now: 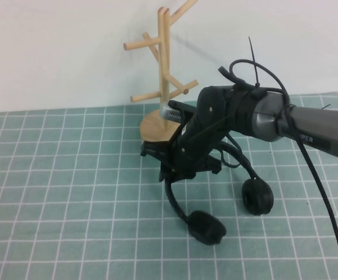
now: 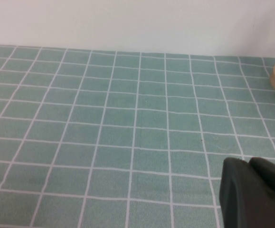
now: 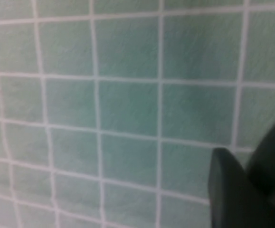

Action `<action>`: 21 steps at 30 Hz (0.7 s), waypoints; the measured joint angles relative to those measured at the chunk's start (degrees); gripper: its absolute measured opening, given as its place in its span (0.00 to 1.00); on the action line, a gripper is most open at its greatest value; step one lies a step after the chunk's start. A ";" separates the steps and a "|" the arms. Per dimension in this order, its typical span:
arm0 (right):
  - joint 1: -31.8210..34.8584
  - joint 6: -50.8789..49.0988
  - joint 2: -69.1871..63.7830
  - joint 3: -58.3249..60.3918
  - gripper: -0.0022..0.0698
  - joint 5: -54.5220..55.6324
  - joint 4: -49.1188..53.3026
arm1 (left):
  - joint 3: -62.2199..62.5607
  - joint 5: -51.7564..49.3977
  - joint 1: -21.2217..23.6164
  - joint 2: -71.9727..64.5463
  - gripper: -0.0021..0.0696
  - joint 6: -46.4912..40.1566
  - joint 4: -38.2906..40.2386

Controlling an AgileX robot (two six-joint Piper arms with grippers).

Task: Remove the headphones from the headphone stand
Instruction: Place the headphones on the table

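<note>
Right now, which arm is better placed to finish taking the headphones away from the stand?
The right. Its pincer already has the headphones clear of the headphone stand. The left pincer is over bare mat, absent from the high view.

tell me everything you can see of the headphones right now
The headphones are black, with a thin curved headband and two round padded ear cups. They are off the headphone stand, at the right gripper, which holds the band in front of the stand's base. Both cups show against the green grid mat; whether they touch it is unclear. The left gripper shows only in its wrist view.
</note>
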State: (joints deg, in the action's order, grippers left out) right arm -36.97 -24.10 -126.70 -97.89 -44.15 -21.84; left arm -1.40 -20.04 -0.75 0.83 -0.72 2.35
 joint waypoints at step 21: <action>-4.83 0.12 27.31 17.42 0.21 -8.68 18.07 | 0.00 0.00 0.00 0.00 0.02 0.00 0.00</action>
State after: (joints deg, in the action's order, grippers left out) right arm -41.80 -23.98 -99.39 -80.47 -52.83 -3.77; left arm -1.40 -20.04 -0.75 0.83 -0.72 2.35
